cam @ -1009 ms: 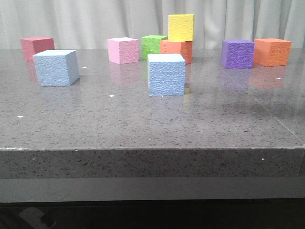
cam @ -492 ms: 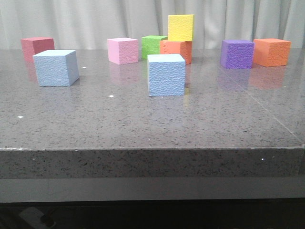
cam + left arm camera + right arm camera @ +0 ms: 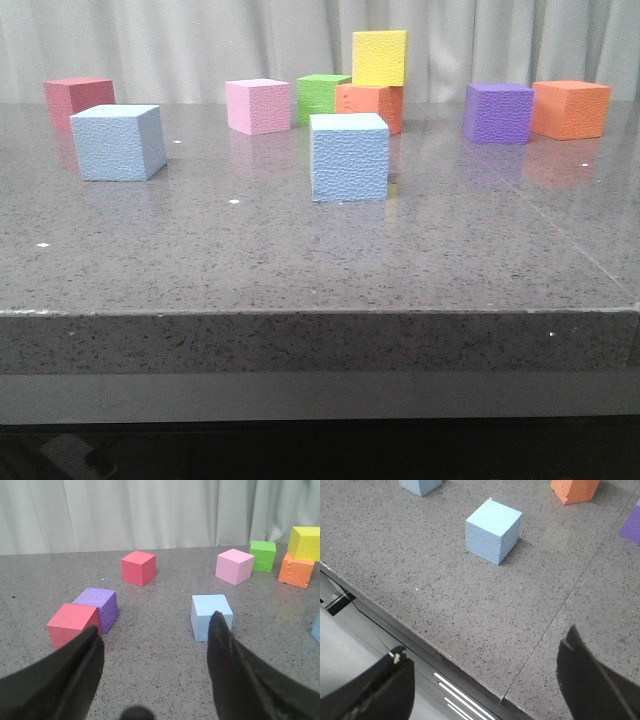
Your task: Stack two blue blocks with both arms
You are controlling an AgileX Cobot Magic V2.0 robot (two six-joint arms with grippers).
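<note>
Two pale blue blocks stand apart on the grey table: one at the left [image 3: 118, 142], one in the middle [image 3: 349, 157]. Neither gripper shows in the front view. In the left wrist view my left gripper [image 3: 155, 622] is open and empty, well above the table, with the left blue block [image 3: 209, 611] just beyond one fingertip and partly hidden by it. In the right wrist view my right gripper [image 3: 485, 645] is open and empty above the table's front edge, well short of the middle blue block [image 3: 493, 530]. The other blue block [image 3: 420, 485] shows at that picture's rim.
At the back stand a red cube [image 3: 78, 98], a pink cube [image 3: 258, 105], a green cube [image 3: 320, 97], a yellow cube [image 3: 379, 57] on an orange cube [image 3: 368, 106], a purple cube [image 3: 497, 112] and another orange cube [image 3: 570, 108]. A red cube [image 3: 72, 624] and a purple cube [image 3: 98, 606] sit close to my left gripper.
</note>
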